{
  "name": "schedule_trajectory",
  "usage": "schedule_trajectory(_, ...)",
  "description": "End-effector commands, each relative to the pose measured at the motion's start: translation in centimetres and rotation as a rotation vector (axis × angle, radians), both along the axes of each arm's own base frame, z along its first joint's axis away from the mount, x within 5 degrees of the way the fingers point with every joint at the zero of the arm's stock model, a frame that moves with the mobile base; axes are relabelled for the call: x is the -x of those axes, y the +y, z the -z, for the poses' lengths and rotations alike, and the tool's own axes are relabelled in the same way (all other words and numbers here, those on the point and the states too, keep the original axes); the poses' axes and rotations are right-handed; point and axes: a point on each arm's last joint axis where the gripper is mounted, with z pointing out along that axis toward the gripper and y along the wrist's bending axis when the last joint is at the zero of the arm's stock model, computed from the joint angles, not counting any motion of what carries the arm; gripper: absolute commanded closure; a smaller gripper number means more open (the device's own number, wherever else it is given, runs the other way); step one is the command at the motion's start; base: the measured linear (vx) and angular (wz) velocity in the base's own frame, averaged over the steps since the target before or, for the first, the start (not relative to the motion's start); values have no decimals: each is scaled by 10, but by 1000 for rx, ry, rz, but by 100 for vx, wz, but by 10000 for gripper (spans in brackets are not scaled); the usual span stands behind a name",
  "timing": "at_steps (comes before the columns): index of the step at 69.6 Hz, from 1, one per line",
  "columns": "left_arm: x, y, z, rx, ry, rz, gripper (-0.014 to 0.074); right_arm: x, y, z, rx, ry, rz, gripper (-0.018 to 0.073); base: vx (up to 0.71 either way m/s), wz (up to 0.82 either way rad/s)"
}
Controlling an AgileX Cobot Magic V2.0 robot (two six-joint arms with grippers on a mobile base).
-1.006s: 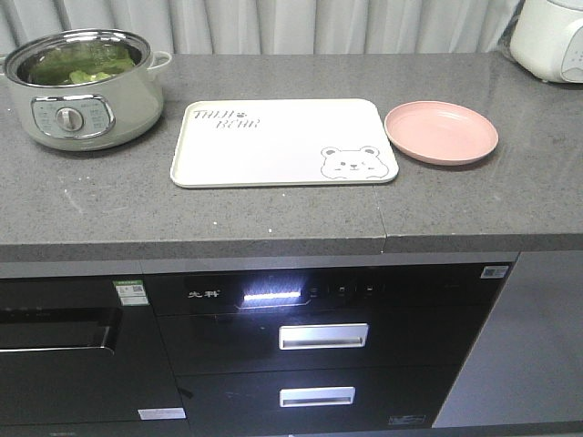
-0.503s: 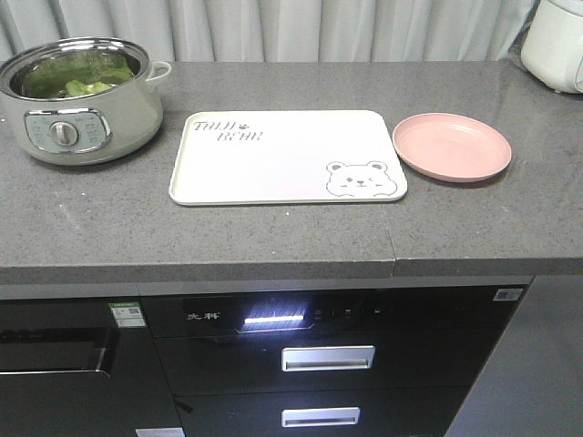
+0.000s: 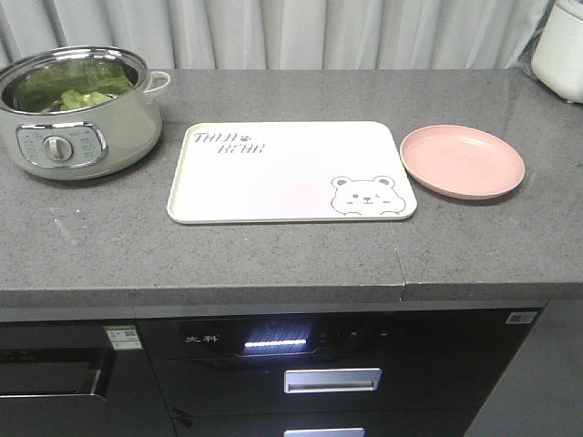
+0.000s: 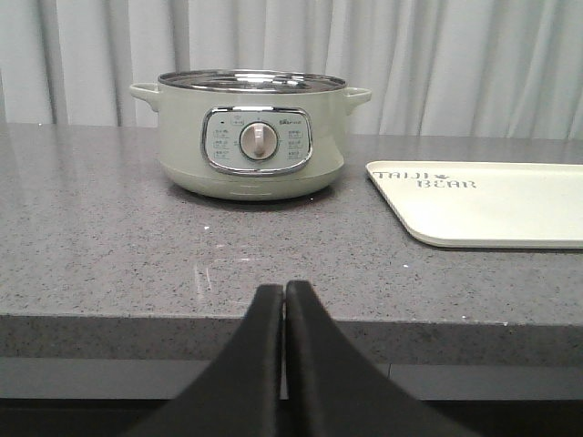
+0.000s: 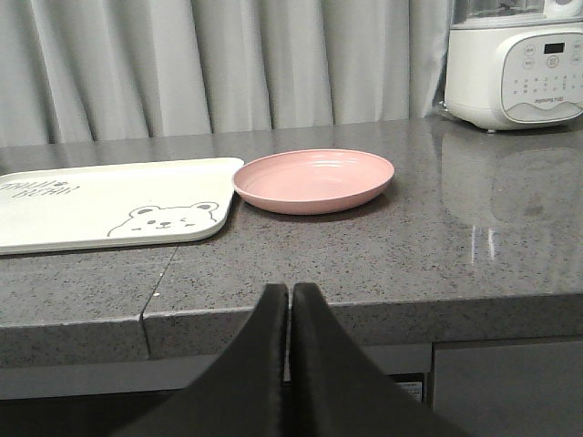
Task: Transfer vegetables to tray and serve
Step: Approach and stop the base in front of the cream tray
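the robot is rolling closer, so the surface (image 3: pixel 273 255) is looking bigger now. the lettuce (image 3: pixel 77 94) is still sitting in the pot (image 3: pixel 82 137), left of the tray (image 3: pixel 291 173). the left fingers (image 4: pixel 269 328) and right fingers (image 5: pixel 273 328) are pressing shut, holding nothing.

Speckled grey stone countertop (image 3: pixel 273 255), polished

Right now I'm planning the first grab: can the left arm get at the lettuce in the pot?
Probably yes. The left pincer, shut, faces the electric pot across bare countertop, and the lettuce lies exposed; it must first rise above the pot.
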Motion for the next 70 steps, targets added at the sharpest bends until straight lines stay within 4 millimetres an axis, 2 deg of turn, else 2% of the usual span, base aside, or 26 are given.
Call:
schedule_trajectory(1,0,0,0,6,-68,1,602,0,0,-2,15,-70,-2,562,6,1)
schedule_trajectory(70,0,0,0,6,-68,1,602,0,0,-2,15,-70,-2,562,6,0)
